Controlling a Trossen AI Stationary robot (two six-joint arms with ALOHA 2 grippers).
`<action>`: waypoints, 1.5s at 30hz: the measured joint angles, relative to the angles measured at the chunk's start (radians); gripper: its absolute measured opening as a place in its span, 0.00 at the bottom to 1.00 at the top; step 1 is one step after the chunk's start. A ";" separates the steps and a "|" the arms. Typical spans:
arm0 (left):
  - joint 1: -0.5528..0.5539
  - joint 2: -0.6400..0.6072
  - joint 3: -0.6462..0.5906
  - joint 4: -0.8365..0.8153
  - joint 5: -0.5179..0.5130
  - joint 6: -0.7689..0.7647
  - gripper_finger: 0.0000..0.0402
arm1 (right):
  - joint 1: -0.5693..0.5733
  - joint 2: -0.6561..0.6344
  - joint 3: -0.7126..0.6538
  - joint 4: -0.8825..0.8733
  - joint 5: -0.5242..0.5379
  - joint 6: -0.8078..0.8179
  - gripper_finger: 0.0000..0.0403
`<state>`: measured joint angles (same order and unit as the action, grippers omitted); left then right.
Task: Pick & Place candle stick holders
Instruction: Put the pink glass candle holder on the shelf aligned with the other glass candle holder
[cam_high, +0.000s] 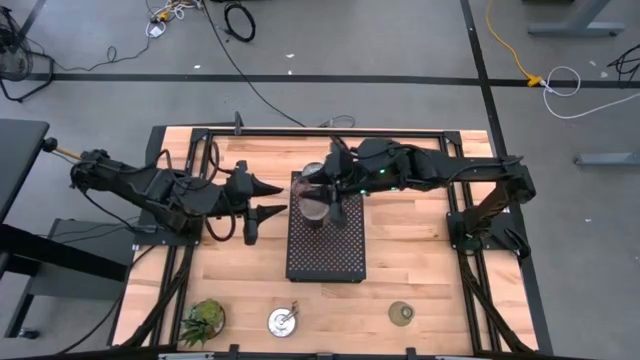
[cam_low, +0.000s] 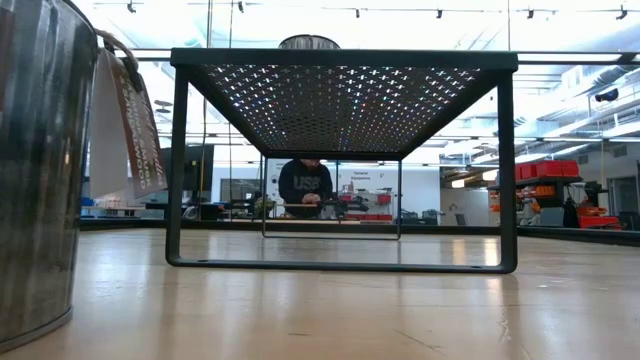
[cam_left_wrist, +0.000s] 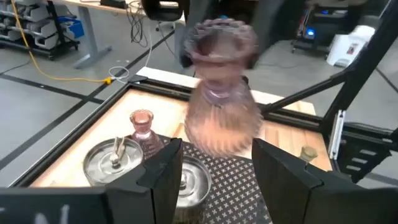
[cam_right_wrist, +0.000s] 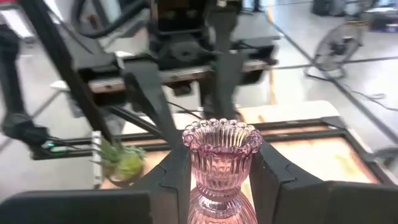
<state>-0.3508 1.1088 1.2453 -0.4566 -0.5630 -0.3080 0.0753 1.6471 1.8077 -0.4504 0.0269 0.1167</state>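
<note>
My right gripper (cam_high: 322, 203) is shut on a translucent pink glass holder (cam_right_wrist: 221, 158) over the far half of the black perforated tray (cam_high: 326, 262). My left gripper (cam_high: 268, 199) is open and empty at the tray's left side, and its fingers frame the held holder (cam_left_wrist: 221, 99) from a distance. A second pink holder (cam_left_wrist: 142, 127) and two silvery holders (cam_left_wrist: 115, 158) (cam_left_wrist: 194, 180) stand beyond it. Another silvery holder (cam_high: 283, 321) and the olive-green one (cam_high: 402, 313) stand near the table's near edge. My right gripper pinches the pink holder's body just below its ruffled rim (cam_right_wrist: 219, 177) between its two fingers (cam_right_wrist: 176, 180). The fingers come roughly level from the table's right. The holder stands upright. Its foot is well clear of the tray.
A spiky green plant (cam_high: 203, 320) stands at the near left corner. In the low view the tray (cam_low: 340, 100) stands on legs like a small table, with a silvery holder (cam_low: 40, 170) close at the left. A person (cam_low: 305, 185) stands in the room far behind.
</note>
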 joint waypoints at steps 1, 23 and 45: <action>0.000 -0.003 0.000 -0.001 -0.003 -0.001 0.49 | 0.000 -0.013 0.000 -0.027 0.013 -0.002 0.26; 0.000 -0.012 0.000 -0.030 -0.013 -0.001 0.49 | 0.081 -0.212 0.002 -0.527 0.331 0.121 0.26; 0.000 -0.012 0.000 -0.037 -0.012 0.000 0.49 | 0.183 -0.228 0.002 -0.842 0.482 0.390 0.26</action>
<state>-0.3508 1.0969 1.2453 -0.4934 -0.5748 -0.3077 0.2586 1.4189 1.8099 -1.2922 0.5088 0.5072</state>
